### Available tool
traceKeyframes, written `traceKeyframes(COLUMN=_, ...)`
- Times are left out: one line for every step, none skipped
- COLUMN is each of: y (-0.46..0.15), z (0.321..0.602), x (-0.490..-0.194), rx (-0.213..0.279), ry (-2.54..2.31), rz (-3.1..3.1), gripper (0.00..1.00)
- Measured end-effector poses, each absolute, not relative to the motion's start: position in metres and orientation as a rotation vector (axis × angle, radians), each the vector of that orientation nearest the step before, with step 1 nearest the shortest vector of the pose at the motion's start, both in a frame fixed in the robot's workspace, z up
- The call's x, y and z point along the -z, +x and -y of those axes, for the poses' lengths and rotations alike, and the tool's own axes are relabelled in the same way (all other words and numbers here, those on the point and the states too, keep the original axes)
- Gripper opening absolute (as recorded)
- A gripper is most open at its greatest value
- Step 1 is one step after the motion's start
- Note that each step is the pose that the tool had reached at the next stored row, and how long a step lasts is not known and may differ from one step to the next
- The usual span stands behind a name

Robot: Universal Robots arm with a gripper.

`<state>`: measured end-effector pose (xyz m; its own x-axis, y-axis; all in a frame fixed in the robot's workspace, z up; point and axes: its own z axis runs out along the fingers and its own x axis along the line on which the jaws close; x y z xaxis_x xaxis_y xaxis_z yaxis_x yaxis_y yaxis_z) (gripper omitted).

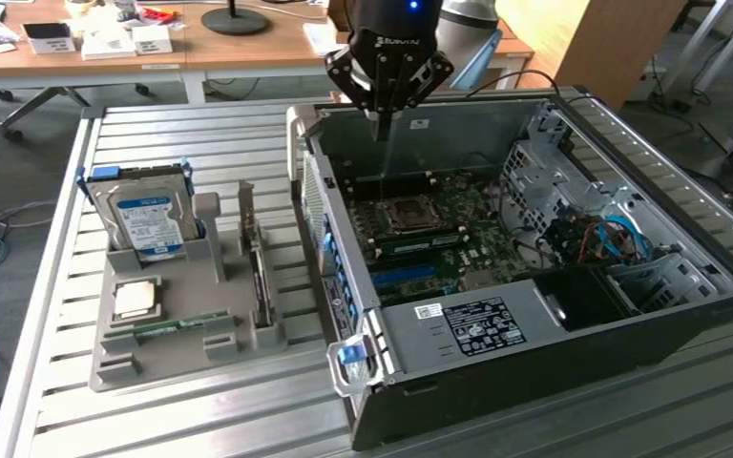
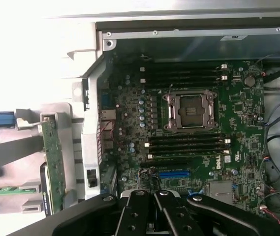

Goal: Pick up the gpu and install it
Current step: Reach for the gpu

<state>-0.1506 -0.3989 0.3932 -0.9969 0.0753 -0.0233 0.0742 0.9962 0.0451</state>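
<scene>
Inspection found the gripper [image 1: 381, 122] poised over the open computer case [image 1: 672, 320], above the motherboard [image 1: 437, 239]; its 2 fingers were pressed together and gripped nothing; the gpu [image 1: 257, 267] stood on edge in a slot of the grey holder [image 1: 201, 358], which lay on the slatted table [image 1: 176, 129] towards the exterior view's left edge; the card sat just beside the case wall, well apart from the gripper; 1 hard drive [image 1: 150, 221] stood in the same holder.

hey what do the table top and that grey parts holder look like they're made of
Table top: probably aluminium, judging by pale silvery grooved slats with a dull sheen. Grey parts holder: likely plastic, matte uniform grey with chunky blocky slots; moulded or printed, unclear.
</scene>
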Motion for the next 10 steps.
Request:
traceKeyframes(y=-0.1516, z=0.3988, x=-0.3932, rx=-0.069, ry=0.117, rz=-3.114, gripper=0.11)
traceKeyframes(y=-0.1524, z=0.3989, x=-0.3932, rx=-0.069, ry=0.117, rz=-3.114, gripper=0.11)
traceKeyframes(y=-0.1527, z=0.3988, x=-0.3932, rx=-0.069, ry=0.117, rz=-3.114, gripper=0.11)
traceKeyframes(y=-0.1528, z=0.3988, x=-0.3932, rx=-0.069, ry=0.116, rz=-3.114, gripper=0.11)
traceKeyframes(y=-0.1529, z=0.3989, x=-0.3932, rx=-0.069, ry=0.117, rz=-3.114, gripper=0.11)
traceKeyframes(y=-0.1531, z=0.3988, x=-0.3932, rx=-0.069, ry=0.117, rz=-3.114, gripper=0.11)
traceKeyframes(y=-0.1531, z=0.3989, x=-0.3932, rx=-0.069, ry=0.117, rz=-3.114, gripper=0.11)
traceKeyframes(y=-0.1533, z=0.3988, x=-0.3932, rx=-0.069, ry=0.117, rz=-3.114, gripper=0.11)
traceKeyframes(y=-0.1535, z=0.3988, x=-0.3932, rx=-0.069, ry=0.117, rz=-3.114, gripper=0.11)
traceKeyframes(y=-0.1539, z=0.3988, x=-0.3932, rx=-0.069, ry=0.117, rz=-3.114, gripper=0.11)
